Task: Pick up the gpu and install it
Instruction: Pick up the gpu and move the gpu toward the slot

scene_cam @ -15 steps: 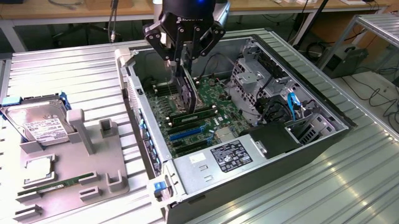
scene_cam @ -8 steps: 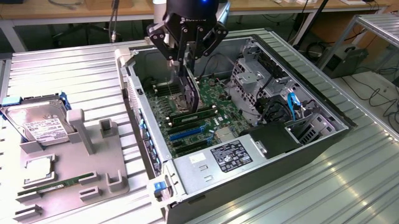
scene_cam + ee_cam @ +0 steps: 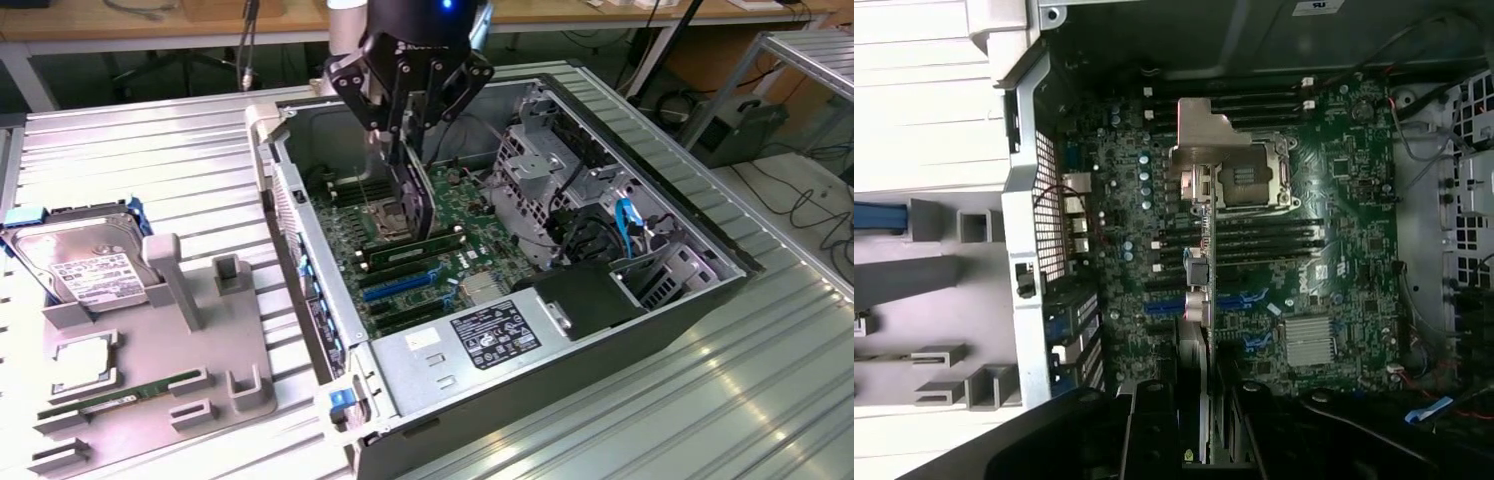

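Closest to your wrist camera, the two dark fingers [image 3: 1154,432] of your jaws are part-closed on the gpu [image 3: 1197,345], which runs edge-on away from them with its pale metal bracket toward the far end. From outside, you can see the gpu [image 3: 419,200] hanging upright from the jaws inside the open computer case [image 3: 574,390], its lower end over the motherboard [image 3: 467,225] near the memory sticks [image 3: 414,250] and the CPU socket [image 3: 387,215]. Whether it touches the board, you cannot tell. You have open board on both sides of the card. The perforated rear wall [image 3: 1049,200] stands on one side, and the drive cage [image 3: 534,170] with its cables stands on the other. The blue expansion slots [image 3: 400,285] lie just beyond the card's tip, toward the power supply [image 3: 481,335]. On the counter [image 3: 134,150], on the exterior view's left and well apart from the case, a grey holder [image 3: 240,400] carries a hard drive [image 3: 87,265], a square processor [image 3: 80,355] and a green RAM stick [image 3: 120,395].
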